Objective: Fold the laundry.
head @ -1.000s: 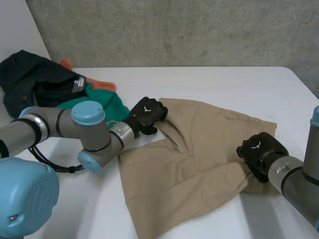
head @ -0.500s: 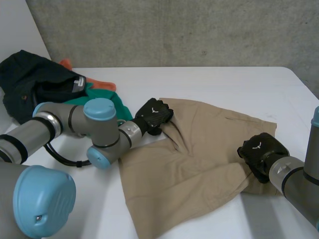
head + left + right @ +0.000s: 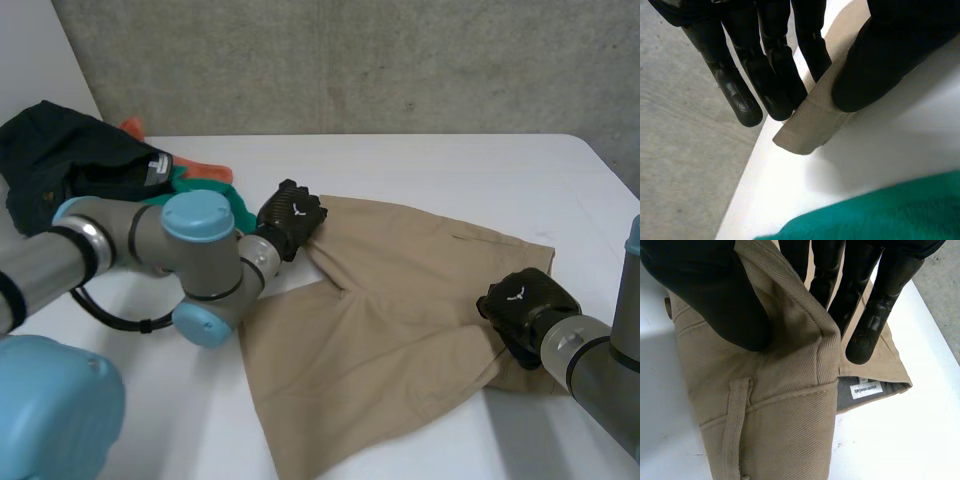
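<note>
Tan shorts point(image 3: 400, 320) lie spread on the white table point(image 3: 450, 170). My left hand point(image 3: 290, 215) is at their far left corner. In the left wrist view its thumb point(image 3: 875, 60) and fingers point(image 3: 772, 80) pinch the leg hem corner point(image 3: 807, 125), held just off the table. My right hand point(image 3: 525, 305) is at the right edge of the shorts. In the right wrist view its thumb point(image 3: 710, 295) and fingers point(image 3: 880, 295) clamp a fold of the waistband point(image 3: 790, 365); a white label point(image 3: 866, 389) shows inside the waist.
A dark garment point(image 3: 70, 165) lies piled at the back left, with a green cloth point(image 3: 228, 200) and an orange one point(image 3: 205, 168) beside it, close to my left hand. The table's right edge point(image 3: 610, 165) runs past my right arm.
My left hand closed on the hem corner and drew it back and left, pulling the bunched crease in the shorts flatter. The right hand stayed put.
</note>
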`<state>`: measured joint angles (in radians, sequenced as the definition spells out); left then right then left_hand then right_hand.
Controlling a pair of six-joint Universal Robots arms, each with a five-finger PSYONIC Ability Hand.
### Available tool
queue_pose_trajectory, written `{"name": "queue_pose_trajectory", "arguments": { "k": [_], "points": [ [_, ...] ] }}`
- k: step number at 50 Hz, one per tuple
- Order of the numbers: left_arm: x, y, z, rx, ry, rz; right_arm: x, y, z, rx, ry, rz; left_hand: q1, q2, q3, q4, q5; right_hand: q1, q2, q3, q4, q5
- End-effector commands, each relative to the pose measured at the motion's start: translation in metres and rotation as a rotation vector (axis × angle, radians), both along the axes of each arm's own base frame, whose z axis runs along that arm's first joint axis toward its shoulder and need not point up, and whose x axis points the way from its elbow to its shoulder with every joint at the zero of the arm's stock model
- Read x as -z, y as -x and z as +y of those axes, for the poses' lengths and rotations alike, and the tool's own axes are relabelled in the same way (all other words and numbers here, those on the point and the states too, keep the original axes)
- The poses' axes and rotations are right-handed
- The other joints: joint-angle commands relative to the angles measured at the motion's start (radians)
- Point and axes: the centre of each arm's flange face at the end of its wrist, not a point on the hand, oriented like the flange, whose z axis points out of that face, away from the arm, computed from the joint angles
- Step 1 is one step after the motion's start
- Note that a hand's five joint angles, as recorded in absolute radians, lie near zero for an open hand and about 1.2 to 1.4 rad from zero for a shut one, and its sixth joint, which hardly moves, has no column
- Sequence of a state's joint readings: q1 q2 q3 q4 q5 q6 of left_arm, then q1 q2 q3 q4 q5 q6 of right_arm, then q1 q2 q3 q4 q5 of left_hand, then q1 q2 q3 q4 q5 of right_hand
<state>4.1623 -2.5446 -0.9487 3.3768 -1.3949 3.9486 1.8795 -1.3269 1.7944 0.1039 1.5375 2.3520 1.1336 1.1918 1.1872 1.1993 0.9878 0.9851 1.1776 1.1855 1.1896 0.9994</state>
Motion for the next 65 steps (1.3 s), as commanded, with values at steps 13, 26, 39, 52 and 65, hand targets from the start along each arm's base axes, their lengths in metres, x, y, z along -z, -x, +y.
{"name": "queue_pose_trajectory", "arguments": {
  "k": [13,26,39,52,65],
  "points": [
    [0.014,-0.019,0.026,-0.049,-0.015,-0.165,-0.003,0.000,0.000,0.037,-0.011,-0.061,0.263,0.204,0.209,0.197,0.234,0.411,0.219,0.211,0.207,0.222],
    [-0.053,-0.014,0.051,-0.075,0.049,-0.061,-0.009,-0.002,-0.004,0.051,0.006,-0.094,-0.762,-0.820,-0.815,-0.827,-0.790,0.411,0.219,0.211,0.207,0.222],
    [-0.107,-0.072,0.138,-0.134,-0.265,0.310,-0.021,-0.012,-0.014,0.077,-0.019,-0.281,-0.691,-0.749,-0.745,-0.757,-0.720,0.411,0.219,0.211,0.207,0.222],
    [-0.059,-0.102,0.221,-0.203,-0.721,0.332,-0.028,-0.005,-0.030,0.133,-0.060,-0.437,-0.653,-0.711,-0.707,-0.719,-0.682,0.411,0.219,0.211,0.207,0.222],
    [-0.038,-0.098,0.249,-0.243,-0.795,0.248,-0.025,0.001,-0.033,0.163,-0.064,-0.438,-0.641,-0.699,-0.695,-0.707,-0.670,0.411,0.219,0.211,0.207,0.222]
  ]
}}
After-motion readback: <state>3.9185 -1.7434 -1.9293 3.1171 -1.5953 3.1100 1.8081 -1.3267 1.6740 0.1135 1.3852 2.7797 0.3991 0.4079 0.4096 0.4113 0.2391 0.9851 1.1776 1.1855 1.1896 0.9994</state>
